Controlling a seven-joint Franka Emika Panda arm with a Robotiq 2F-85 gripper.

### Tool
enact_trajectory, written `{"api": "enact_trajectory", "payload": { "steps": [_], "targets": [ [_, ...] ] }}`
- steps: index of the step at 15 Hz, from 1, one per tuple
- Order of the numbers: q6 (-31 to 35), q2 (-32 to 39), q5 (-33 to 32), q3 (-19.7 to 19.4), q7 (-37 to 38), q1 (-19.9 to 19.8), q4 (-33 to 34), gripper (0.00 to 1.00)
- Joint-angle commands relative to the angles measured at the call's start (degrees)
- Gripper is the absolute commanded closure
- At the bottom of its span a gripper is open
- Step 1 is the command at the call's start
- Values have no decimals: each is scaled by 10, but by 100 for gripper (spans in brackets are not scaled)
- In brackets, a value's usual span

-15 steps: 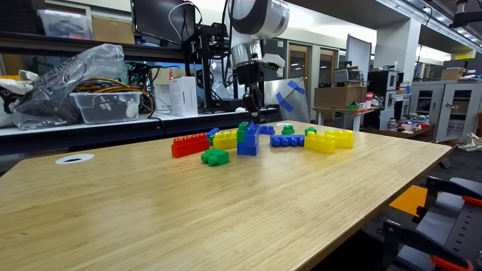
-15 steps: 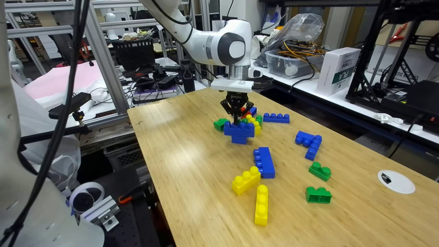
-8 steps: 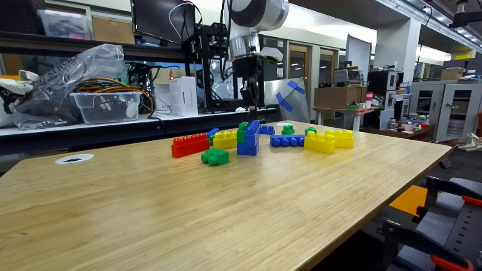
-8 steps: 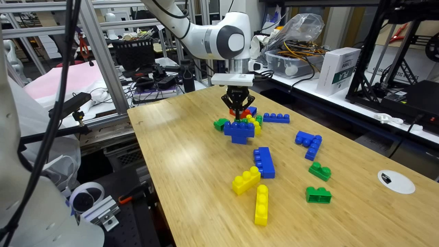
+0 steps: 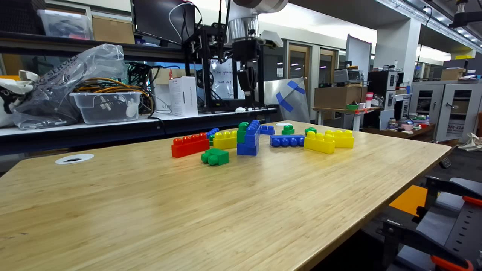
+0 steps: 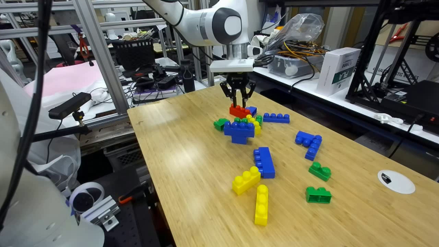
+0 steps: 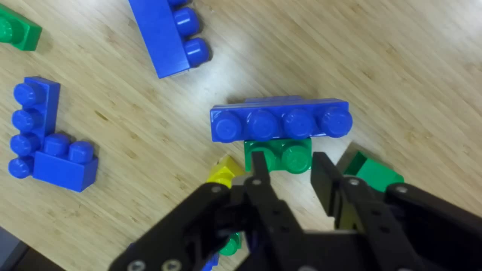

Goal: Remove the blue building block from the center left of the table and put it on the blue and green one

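Wrist view: blue building block (image 7: pixel 280 121) rested studs-up on blue and green stack (image 7: pixel 278 145), just beside stack's green brick (image 7: pixel 278 156). Gripper (image 7: pixel 289 154) hung clear above, jaws standing apart.

The white arm (image 6: pixel 190 26) has a dark grey band (image 6: pixel 218 25) around a pale joint cap (image 6: pixel 233 26), a silver collar (image 6: pixel 237 51) and black cables (image 6: pixel 40 65). The gripper (image 6: pixel 239 105) is black (its screws (image 7: pixel 136 265) are silvery).

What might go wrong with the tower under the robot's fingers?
The long blue block sticks out past both ends of the short blue brick below, so a bump might tip it. The open fingers hang above; if lowered, they could knock the green brick beside that block. Maybe it isn't pressed on tight; I can't tell.
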Motion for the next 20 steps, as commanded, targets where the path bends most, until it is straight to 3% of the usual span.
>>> {"api": "enact_trajectory", "payload": {
  "steps": [1, 6, 13, 14, 20],
  "targets": [
    [0, -29, -2, 5, -19, -4, -19, 33],
    [-5, -65, 15, 9, -52, -8, -35, 0],
    [-16, -94, 76, 3, -105, -26, -51, 0],
    [-12, -79, 53, 1, -74, -17, -34, 0],
    [-12, -83, 64, 1, -89, -21, -40, 0]
  ]
}}
